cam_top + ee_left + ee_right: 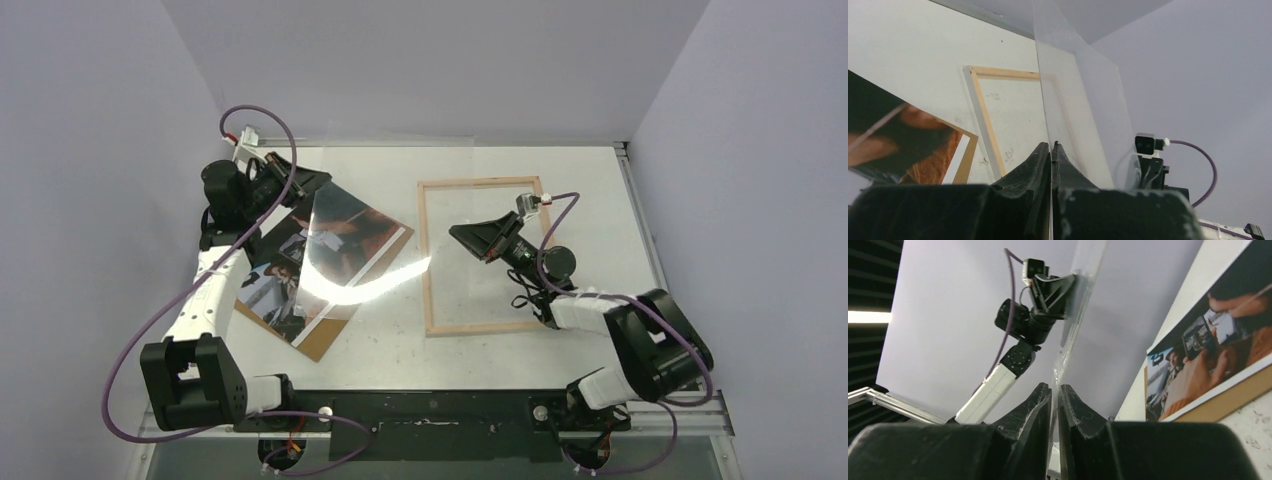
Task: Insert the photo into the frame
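The photo [300, 265] lies face up on a brown backing board [322, 338] at the table's left. The light wood frame [432, 260] lies flat at centre right. A clear sheet [375, 250] hangs in the air between the two, over the photo's right part. My left gripper [320, 182] is shut on the sheet's far-left edge, and my right gripper [456, 233] is shut on its right edge, above the frame's inside. The left wrist view shows the sheet [1083, 100] rising from my left gripper [1052, 146], with the frame [983, 110] and photo [898, 135] behind. In the right wrist view my right gripper [1054, 387] pinches the sheet [1073, 320].
White walls close in the table on the left, back and right. A metal rail [640, 230] runs along the right edge. The right wrist view shows the left arm [1023, 325] across the sheet, and the photo [1208, 350] on its board [1228, 400].
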Robot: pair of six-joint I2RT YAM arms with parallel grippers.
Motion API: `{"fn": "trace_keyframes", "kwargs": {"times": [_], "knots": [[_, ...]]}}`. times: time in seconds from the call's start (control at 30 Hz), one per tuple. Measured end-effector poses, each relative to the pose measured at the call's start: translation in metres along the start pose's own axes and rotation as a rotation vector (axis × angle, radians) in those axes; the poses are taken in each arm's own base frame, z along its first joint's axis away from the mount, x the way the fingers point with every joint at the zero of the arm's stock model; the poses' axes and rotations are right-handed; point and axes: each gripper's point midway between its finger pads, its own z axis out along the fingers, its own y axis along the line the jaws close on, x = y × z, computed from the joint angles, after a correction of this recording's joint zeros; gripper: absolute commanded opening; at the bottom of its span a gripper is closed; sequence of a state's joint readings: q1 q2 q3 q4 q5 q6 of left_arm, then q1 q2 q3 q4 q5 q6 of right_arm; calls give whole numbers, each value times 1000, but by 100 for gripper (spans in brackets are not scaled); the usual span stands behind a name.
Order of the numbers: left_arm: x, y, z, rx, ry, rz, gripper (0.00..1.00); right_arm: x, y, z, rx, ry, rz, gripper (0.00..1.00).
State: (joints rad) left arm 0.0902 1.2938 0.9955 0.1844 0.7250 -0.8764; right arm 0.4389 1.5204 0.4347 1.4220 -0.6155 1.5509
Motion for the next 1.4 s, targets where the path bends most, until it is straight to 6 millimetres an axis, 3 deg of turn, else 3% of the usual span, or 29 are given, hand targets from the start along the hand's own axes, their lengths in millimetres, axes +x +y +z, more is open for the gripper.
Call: {"fn": "trace_keyframes", "kwargs": {"times": [0.13, 0.17, 0.2, 0.23, 0.33, 0.4, 0.5, 0.63, 0.83, 0.87, 1.0, 1.23, 1.4], "knots": [[10, 3, 3, -22, 24, 5, 14, -5, 34, -3, -12, -16, -105, 5], [11, 5, 5, -36, 29, 13, 25, -7, 40, -2, -1, -17, -129, 5], [13, 6, 8, -51, 37, 23, 46, -10, 46, -2, 12, -22, -155, 5], [16, 6, 12, -69, 50, 41, 60, -15, 51, -1, 24, -29, -177, 5], [30, 1, 26, -90, 113, 92, 88, -43, 74, 1, 78, -76, -275, 5], [46, -1, 34, -97, 167, 116, 97, -67, 89, -1, 118, -117, -341, 5], [68, 10, 40, -143, 234, 135, 96, -99, 102, -10, 195, -178, -417, 5], [89, 33, 47, -230, 301, 179, 96, -134, 104, -31, 363, -230, -479, 5], [137, 51, 70, -300, 427, 260, 100, -157, 123, -51, 576, -249, -563, 5], [148, 53, 74, -305, 452, 272, 96, -160, 128, -56, 608, -259, -584, 5], [191, 59, 93, -314, 548, 325, 89, -165, 136, -77, 731, -296, -639, 5], [270, 81, 109, -350, 712, 440, 78, -152, 123, -116, 904, -293, -648, 5], [294, 100, 112, -390, 763, 490, 68, -147, 114, -131, 984, -271, -638, 5]]}}
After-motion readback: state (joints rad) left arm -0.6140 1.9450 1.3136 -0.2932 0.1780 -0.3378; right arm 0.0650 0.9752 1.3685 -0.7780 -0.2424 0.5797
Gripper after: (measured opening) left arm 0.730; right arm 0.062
